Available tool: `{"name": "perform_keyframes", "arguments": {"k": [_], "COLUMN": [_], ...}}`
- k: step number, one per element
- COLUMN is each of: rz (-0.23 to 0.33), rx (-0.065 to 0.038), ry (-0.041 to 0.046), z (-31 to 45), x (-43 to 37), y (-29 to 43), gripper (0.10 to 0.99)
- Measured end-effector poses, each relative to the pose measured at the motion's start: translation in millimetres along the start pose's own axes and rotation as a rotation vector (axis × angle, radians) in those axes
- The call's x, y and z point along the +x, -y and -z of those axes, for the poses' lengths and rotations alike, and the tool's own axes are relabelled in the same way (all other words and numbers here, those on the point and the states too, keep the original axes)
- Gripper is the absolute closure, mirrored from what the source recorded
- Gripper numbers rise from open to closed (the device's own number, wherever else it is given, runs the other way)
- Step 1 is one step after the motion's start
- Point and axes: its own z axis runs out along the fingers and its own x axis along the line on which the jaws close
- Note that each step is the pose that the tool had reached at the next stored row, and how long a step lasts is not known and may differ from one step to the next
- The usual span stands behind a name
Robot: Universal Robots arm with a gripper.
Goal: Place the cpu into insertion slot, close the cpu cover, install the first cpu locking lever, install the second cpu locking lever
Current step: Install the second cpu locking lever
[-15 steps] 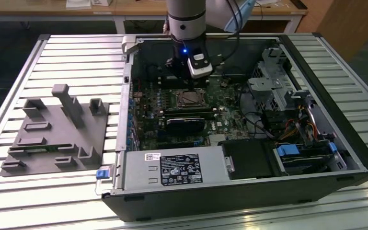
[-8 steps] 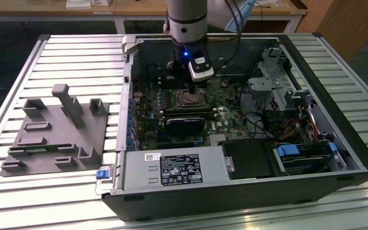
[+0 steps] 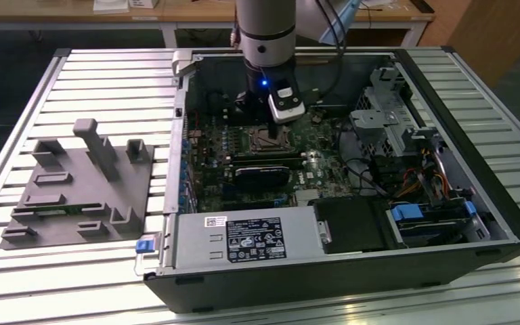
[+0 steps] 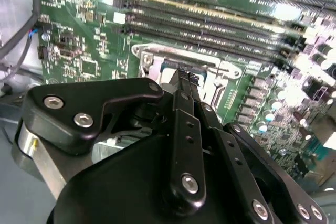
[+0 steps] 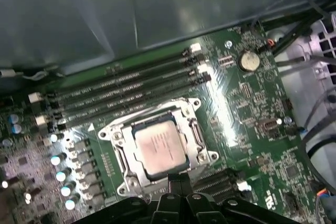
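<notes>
The cpu (image 5: 160,148), centre frame, sits under the cpu cover (image 5: 195,136); light, fragile, edge-held only. The gripper (image 5: 177,177) fingers look pressed together.

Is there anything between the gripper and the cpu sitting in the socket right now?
Nothing visible. In the first wrist view the gripper sits at the edge of the cpu, which lies in the insertion slot with its top uncovered.

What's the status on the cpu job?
Gripper shut, empty, at the socket's edge. Cpu seated in insertion slot, cpu cover down around it. Nothing in the way.
</notes>
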Motion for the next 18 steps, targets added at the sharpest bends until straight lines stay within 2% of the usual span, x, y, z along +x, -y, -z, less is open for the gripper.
{"name": "perform_keyframes", "arguments": {"k": [7, 11, 18], "rz": [0.000, 0.002, 0.080], "rx": [0.000, 0.000, -0.009], "ry": [-0.0003, -0.0004, -0.0060], "z": [0.2, 0.2, -1.5], "x": [-4.7, -6.0, -6.1], "y": [10.9, 14.4, 15.6], "gripper": [0.980, 0.980, 0.980]}}
